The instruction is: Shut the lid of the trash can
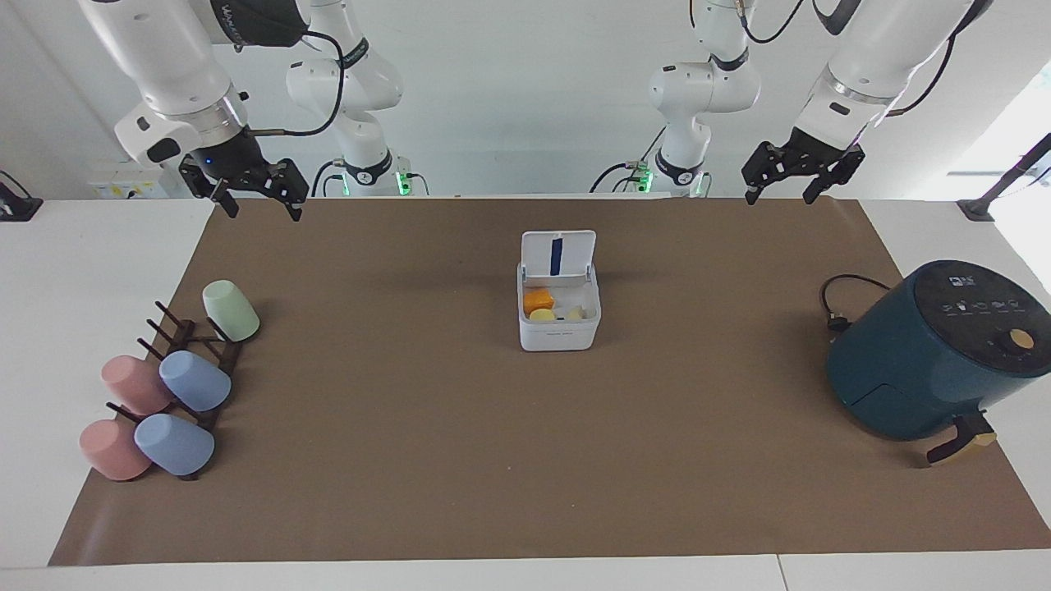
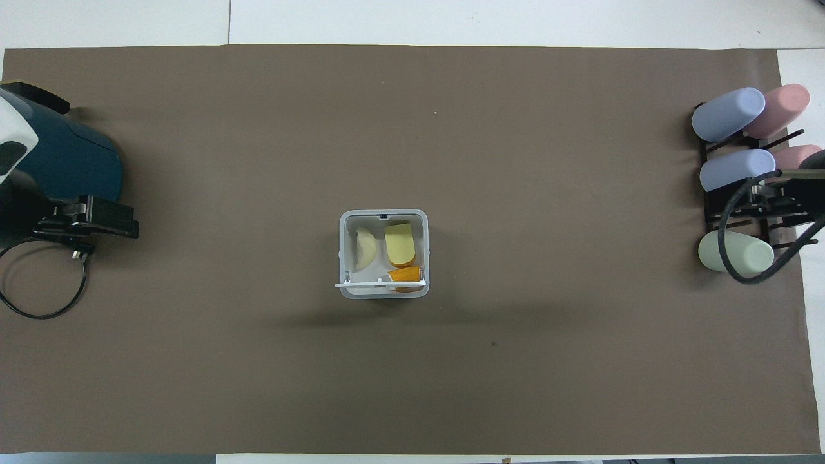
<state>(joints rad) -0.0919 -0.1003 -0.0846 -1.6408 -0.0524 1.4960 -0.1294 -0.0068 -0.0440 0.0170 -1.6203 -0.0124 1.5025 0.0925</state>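
Observation:
The small white trash can stands in the middle of the brown mat, with orange, yellow and pale pieces inside. Its lid stands upright on the hinge at the edge nearer to the robots, dark blue strip showing. In the overhead view the trash can is open and the lid shows edge-on. My left gripper is open and empty, up in the air over the mat's edge toward the left arm's end; overhead, the left gripper is beside the air fryer. My right gripper is open and empty, over the mat's corner; overhead, the right gripper covers the cup rack.
A dark teal air fryer with a black cable stands at the left arm's end. A dark rack with pink, blue and green cups lies at the right arm's end.

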